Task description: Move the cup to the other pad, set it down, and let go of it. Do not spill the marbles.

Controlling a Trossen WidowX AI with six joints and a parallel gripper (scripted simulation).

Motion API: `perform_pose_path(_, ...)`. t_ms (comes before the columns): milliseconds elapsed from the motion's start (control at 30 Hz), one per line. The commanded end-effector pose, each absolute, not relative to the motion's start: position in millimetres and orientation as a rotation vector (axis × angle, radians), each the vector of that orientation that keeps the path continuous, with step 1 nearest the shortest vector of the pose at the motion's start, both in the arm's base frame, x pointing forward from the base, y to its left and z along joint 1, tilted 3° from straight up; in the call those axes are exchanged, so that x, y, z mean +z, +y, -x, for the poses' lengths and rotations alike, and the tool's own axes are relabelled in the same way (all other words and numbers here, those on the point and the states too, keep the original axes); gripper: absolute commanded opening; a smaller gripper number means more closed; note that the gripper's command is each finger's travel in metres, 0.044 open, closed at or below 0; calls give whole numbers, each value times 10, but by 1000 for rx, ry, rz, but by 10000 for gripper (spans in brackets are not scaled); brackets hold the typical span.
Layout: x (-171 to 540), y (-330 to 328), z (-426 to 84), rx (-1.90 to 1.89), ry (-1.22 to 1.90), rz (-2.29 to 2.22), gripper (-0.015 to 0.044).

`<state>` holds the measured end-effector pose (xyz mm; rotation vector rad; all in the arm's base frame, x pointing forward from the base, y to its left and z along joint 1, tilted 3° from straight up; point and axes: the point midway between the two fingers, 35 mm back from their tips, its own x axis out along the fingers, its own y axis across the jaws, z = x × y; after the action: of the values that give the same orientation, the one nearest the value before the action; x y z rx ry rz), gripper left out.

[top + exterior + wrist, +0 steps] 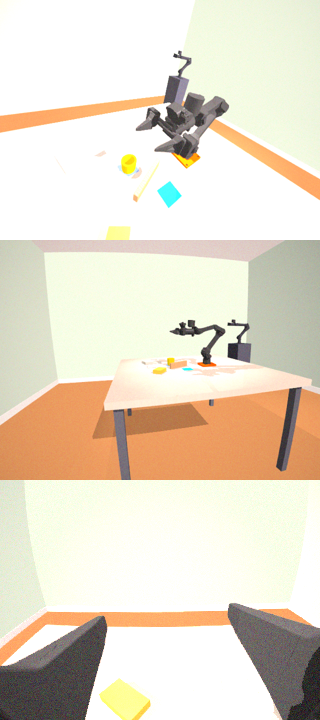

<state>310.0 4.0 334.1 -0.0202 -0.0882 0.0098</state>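
A yellow cup (pixel 125 168) (pixel 170 361) stands upright on a blue pad (pixel 136 171), which the cup mostly covers. Marbles cannot be made out in it. The other pad, a flat cyan square (pixel 169 194) (pixel 187 369), lies on the other side of a low bar, with nothing on it. My gripper (pixel 145 139) (pixel 170 331) (pixel 168 616) is open and empty, high above the table, with its fingers pointing level. The cup and both pads are out of the wrist view.
A long light-wood bar (pixel 146 180) (pixel 178 364) stands between the two pads. A yellow block (pixel 118 233) (pixel 159 370) (pixel 125 700) lies farther off. A pale flat object (pixel 149 362) lies beyond the cup. A second arm (pixel 184 63) (pixel 242 330) stands on a dark pedestal (pixel 176 89) (pixel 239 352) behind.
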Motion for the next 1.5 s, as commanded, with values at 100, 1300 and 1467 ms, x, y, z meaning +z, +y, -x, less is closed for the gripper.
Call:
perform_pose_path(100, 3170, -56, -3240, -14, 29, 108, 295)
perform_pose_path(1300, 1328, -1028, -2989, 754, 1350, 774, 167)
perform_pose_path(1467, 1265, -1030, -3000, 754, 1349, 774, 167)
